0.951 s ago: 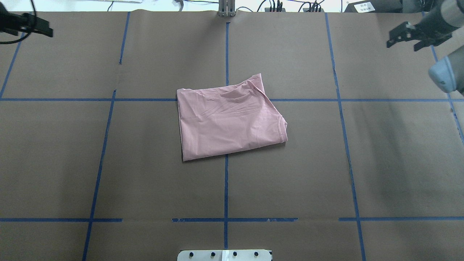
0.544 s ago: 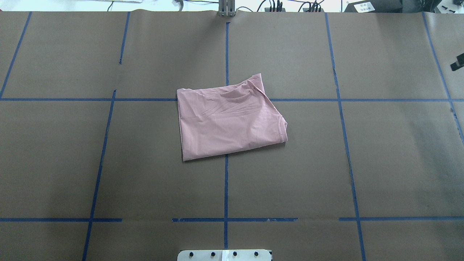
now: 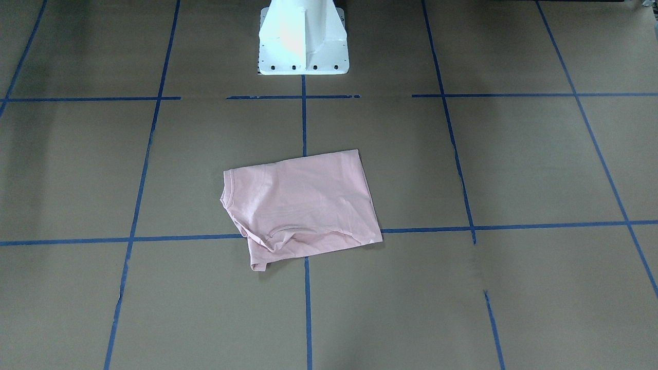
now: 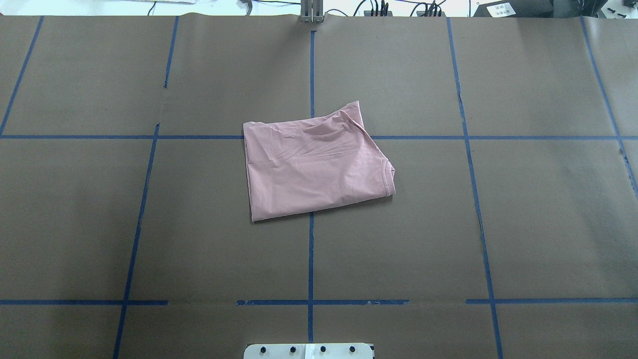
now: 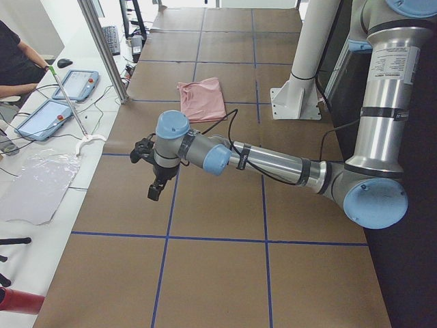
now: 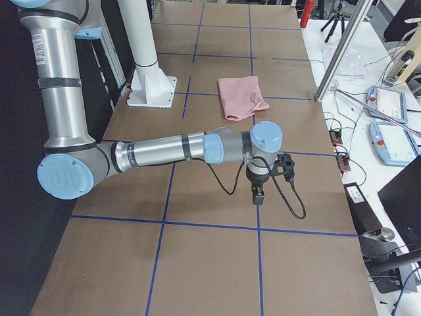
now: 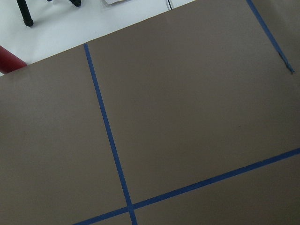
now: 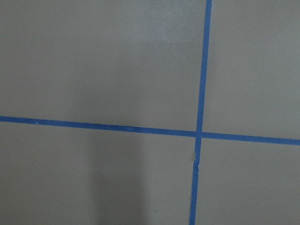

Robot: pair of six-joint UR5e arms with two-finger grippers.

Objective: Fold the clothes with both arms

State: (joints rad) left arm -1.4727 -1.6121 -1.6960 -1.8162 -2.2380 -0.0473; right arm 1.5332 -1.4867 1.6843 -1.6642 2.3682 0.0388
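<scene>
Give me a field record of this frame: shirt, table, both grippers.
shirt: pink T-shirt, folded to a rough rectangle, flat at table centre, print not visible
table: brown paper cover, blue tape grid
left: left gripper above table's left end, clear of shirt; open
right: right gripper above right end, clear of shirt; open

T-shirt [image 4: 314, 164]: pale pink across the whole face that shows; hem stitching in the same pink.
Table cover [image 4: 548, 224]: flat brown paper, matte.
Tape lines [image 4: 310, 259]: blue, laid as a grid of large squares over the brown.
Pedestal [image 3: 303, 36]: white; row of dark bolt dots along the base plate.
Left arm [image 5: 273, 164]: silver-grey tubes, light blue joint caps, black bands, black cable.
Right arm [image 6: 164, 150]: silver-grey tubes, light blue joint caps, black bands, black cable.
Left gripper [image 5: 156, 190]: black.
Right gripper [image 6: 257, 195]: black.
</scene>
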